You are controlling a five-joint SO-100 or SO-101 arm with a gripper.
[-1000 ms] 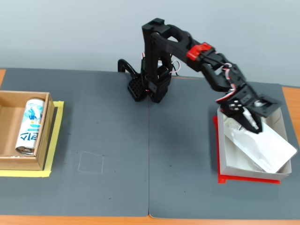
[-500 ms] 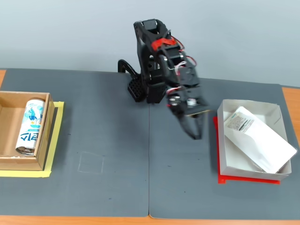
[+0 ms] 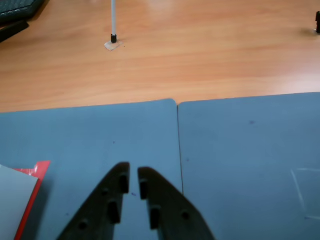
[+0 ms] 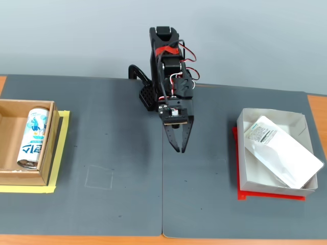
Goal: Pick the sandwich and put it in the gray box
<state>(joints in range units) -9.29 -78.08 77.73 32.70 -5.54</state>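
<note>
The sandwich (image 4: 278, 151), a flat white wrapped package with a printed label at its upper left end, lies slanted inside the gray box (image 4: 245, 168), one corner resting over the right wall. The box is a shallow white tray on a red base plate (image 4: 271, 195), at the right of the fixed view. A corner of the box (image 3: 15, 200) and its red plate (image 3: 42, 167) shows at the lower left of the wrist view. My gripper (image 4: 180, 149) hangs over the middle of the mat, well left of the box, empty, its black fingers nearly closed. In the wrist view the gripper (image 3: 133, 174) shows only a narrow gap.
A brown cardboard box (image 4: 10, 171) on yellow paper holds a blue-and-white can (image 4: 33, 138) at the left of the fixed view. Gray mats (image 4: 112, 204) cover the wooden table. A faint square outline (image 4: 99, 177) is marked on the left mat. A thin white post (image 3: 113, 22) stands on the wood beyond the mat.
</note>
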